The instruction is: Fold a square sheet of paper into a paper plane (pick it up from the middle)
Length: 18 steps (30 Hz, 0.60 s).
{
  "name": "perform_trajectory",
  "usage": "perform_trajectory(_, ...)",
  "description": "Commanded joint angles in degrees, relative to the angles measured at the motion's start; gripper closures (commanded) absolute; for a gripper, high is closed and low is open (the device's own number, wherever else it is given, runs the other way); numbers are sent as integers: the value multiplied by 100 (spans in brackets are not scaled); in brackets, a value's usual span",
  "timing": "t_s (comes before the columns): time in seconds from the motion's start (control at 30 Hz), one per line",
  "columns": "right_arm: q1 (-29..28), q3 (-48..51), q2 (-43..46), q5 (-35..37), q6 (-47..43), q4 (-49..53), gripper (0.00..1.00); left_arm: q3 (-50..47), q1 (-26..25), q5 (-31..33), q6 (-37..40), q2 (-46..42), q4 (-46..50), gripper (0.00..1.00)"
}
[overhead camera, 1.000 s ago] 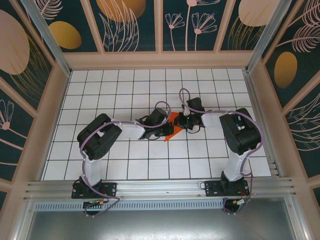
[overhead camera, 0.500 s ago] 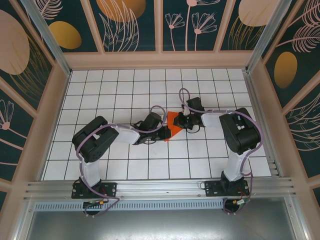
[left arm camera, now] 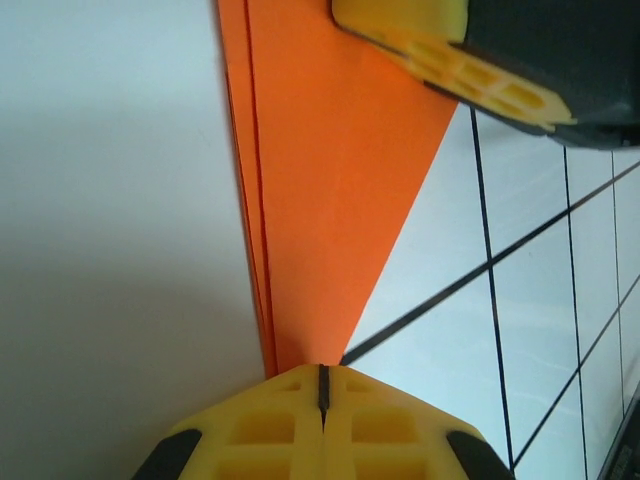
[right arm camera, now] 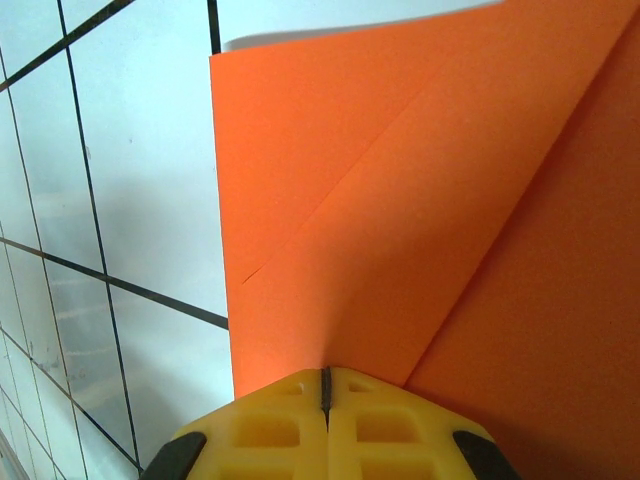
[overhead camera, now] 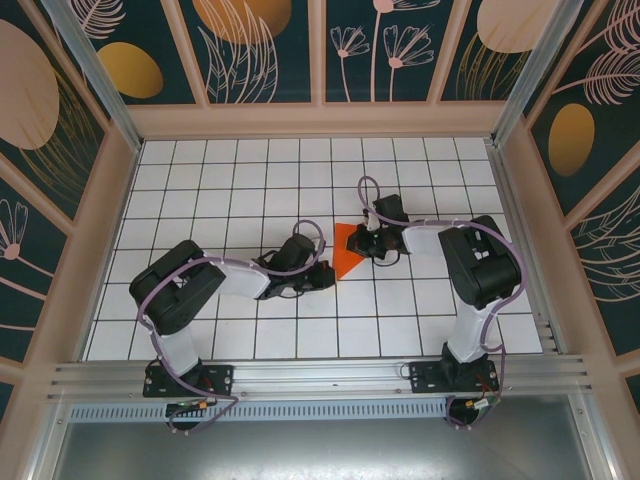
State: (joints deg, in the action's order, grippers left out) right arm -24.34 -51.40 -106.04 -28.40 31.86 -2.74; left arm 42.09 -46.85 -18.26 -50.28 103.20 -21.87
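Observation:
The square sheet of paper (overhead camera: 346, 254), bright orange-red, lies folded into a pointed wedge on the white grid table (overhead camera: 240, 190), between the two arms. My left gripper (overhead camera: 327, 276) is shut, its yellow tips at the wedge's narrow point (left arm camera: 322, 372). The paper (left arm camera: 330, 200) stretches away from them with layered edges on its left side. My right gripper (overhead camera: 366, 243) is shut too, its tips resting on the paper's wide end (right arm camera: 325, 375). A diagonal crease crosses the paper (right arm camera: 400, 220) there. One of the right gripper's yellow fingers (left arm camera: 430, 45) sits on the far end in the left wrist view.
Patterned walls (overhead camera: 320, 60) enclose the table at the back and on both sides. An aluminium rail (overhead camera: 320, 378) with the arm bases runs along the near edge. Open grid tiles (overhead camera: 250, 320) lie all around the paper.
My left gripper has slid down and left along the paper, from over its middle to its point, uncovering more orange. The right gripper has stayed put.

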Motion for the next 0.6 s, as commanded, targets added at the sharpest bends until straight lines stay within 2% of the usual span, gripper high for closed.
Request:
perform_trajectory(0.0, -67, 205, -545, 704, -86, 667, 100, -92, -97, -383, -50, -155, 326, 100)
perform_trajectory(0.3, -75, 216, -537, 690, -83, 661, 100, -12, -100, -355, 36, 83, 546, 100)
perform_trajectory(0.57, -75, 210, -542, 708, -92, 665, 100, 337, -74, 148, 493, -707, 829, 100)
